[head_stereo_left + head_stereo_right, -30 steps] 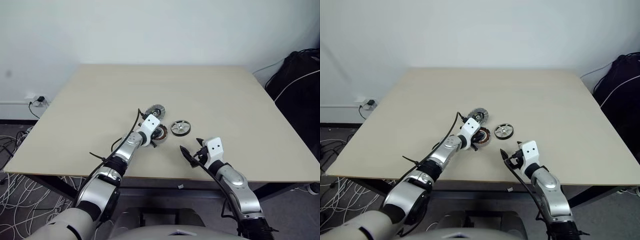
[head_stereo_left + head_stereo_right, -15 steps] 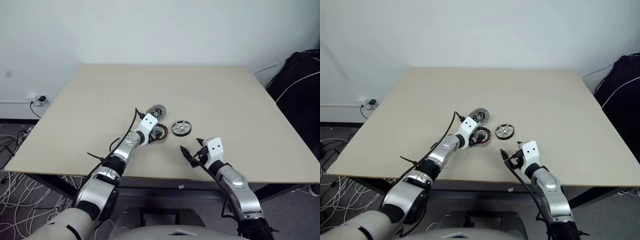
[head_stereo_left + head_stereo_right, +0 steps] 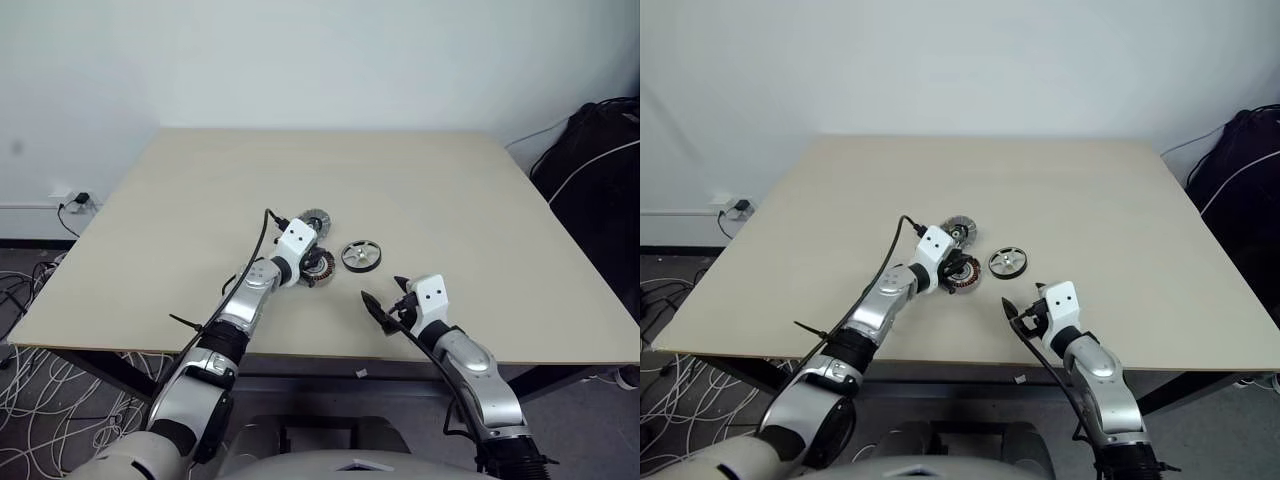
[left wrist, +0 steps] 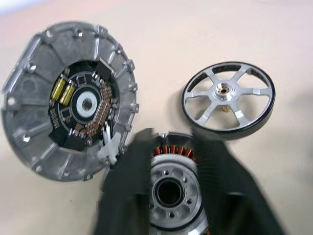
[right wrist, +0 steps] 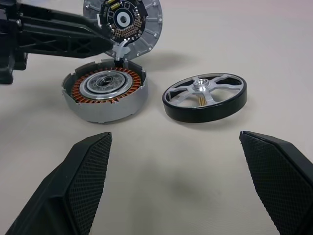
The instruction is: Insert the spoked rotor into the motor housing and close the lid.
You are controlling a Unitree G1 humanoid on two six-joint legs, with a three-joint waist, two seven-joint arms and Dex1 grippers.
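Rotor (image 5: 205,97) ahead of wide right gripper (image 5: 188,183) fingers

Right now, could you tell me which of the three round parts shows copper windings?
The motor housing, between the ribbed silver lid and the spoked rotor; neither of those shows copper.

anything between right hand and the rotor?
No. In the right wrist view, bare table runs from the open right hand to the rotor; the housing sits off to one side.
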